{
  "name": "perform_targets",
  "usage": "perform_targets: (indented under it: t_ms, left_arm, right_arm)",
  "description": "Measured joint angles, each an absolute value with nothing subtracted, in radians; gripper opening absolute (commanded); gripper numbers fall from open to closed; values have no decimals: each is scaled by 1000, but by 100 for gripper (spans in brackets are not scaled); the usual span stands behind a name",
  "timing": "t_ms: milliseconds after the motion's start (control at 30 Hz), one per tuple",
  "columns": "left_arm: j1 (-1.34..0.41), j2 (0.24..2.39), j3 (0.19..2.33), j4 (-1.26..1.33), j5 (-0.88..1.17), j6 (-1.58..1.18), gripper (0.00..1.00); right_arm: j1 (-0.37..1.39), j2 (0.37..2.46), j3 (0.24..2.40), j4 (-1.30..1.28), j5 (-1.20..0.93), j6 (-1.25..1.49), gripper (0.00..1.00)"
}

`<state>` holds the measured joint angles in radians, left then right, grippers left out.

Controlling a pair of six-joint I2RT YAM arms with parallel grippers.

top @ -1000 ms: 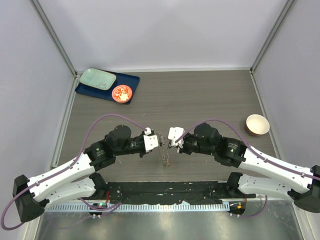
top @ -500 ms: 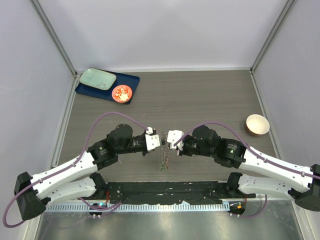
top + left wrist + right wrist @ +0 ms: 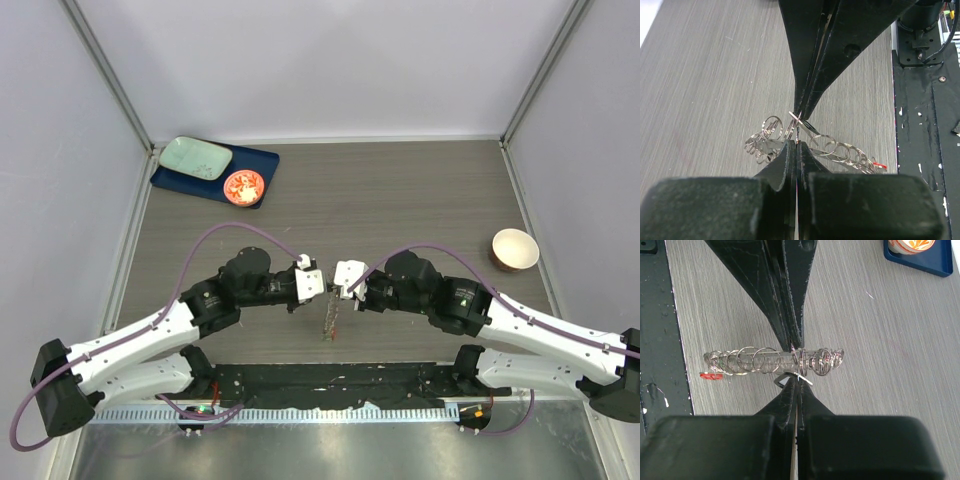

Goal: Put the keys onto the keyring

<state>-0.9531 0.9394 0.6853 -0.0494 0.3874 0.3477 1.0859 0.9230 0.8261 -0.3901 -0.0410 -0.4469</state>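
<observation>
The keyring (image 3: 330, 318) hangs edge-on above the table between my two grippers, a thin wire hoop strung with many small silver rings (image 3: 754, 360) and grey keys (image 3: 840, 152). A red tag (image 3: 710, 375) hangs at its near end (image 3: 880, 164). My left gripper (image 3: 796, 143) is shut on the hoop's wire from the left (image 3: 322, 287). My right gripper (image 3: 798, 381) faces it tip to tip (image 3: 338, 290). It is shut on a small flat key with a dark head (image 3: 786, 380), held against the hoop. No green key shows.
A blue tray (image 3: 262, 160) at the back left carries a pale green plate (image 3: 195, 157) and an orange-red round dish (image 3: 243, 186). A beige bowl (image 3: 514, 249) stands at the right. A black strip (image 3: 330, 385) lines the near table edge beneath the arms.
The left gripper has shifted right, closing up to the right gripper. The hanging keyring has swung slightly and now hangs more edge-on. Both grippers stay shut.
</observation>
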Motion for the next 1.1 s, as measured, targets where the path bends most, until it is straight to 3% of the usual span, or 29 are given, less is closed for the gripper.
perform_targets:
  t_ms: [1100]
  left_arm:
    - [-953, 952, 685, -49, 393, 343, 0]
  right_arm:
    - [1111, 923, 826, -397, 15, -461, 1]
